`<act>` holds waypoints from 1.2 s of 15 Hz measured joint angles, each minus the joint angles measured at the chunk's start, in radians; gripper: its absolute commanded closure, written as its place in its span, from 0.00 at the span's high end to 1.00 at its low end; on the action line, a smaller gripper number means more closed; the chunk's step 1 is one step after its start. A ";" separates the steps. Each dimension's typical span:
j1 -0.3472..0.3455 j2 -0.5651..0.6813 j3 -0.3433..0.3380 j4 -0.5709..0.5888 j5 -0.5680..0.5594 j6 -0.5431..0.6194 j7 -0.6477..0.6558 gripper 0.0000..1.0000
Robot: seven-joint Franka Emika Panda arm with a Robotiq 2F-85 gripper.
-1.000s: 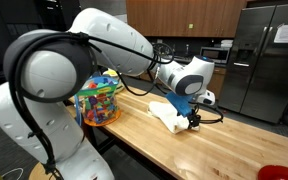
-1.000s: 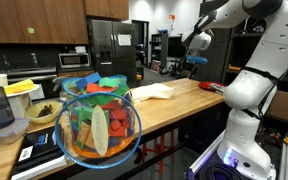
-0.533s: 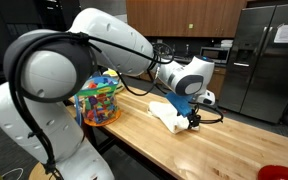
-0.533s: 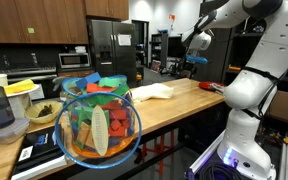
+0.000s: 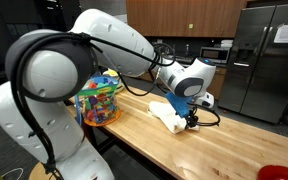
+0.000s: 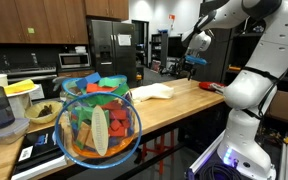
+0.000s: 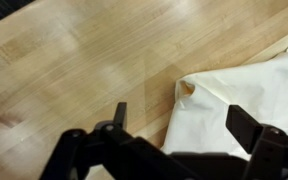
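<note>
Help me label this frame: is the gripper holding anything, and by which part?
Nothing is held. The gripper has its fingers open over the edge of the white cloth on the wooden table.

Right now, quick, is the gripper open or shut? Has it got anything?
Gripper: open, holding nothing, at the edge of the white cloth.
</note>
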 measured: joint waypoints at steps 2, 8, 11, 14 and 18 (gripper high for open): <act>0.000 0.000 -0.004 -0.005 0.043 0.000 0.000 1.00; 0.000 0.000 -0.016 -0.017 0.119 0.005 -0.001 1.00; 0.000 0.000 -0.017 -0.020 0.119 0.010 -0.001 1.00; 0.000 0.000 -0.017 -0.020 0.119 0.011 -0.001 1.00; 0.000 0.000 -0.016 -0.020 0.119 0.022 0.003 1.00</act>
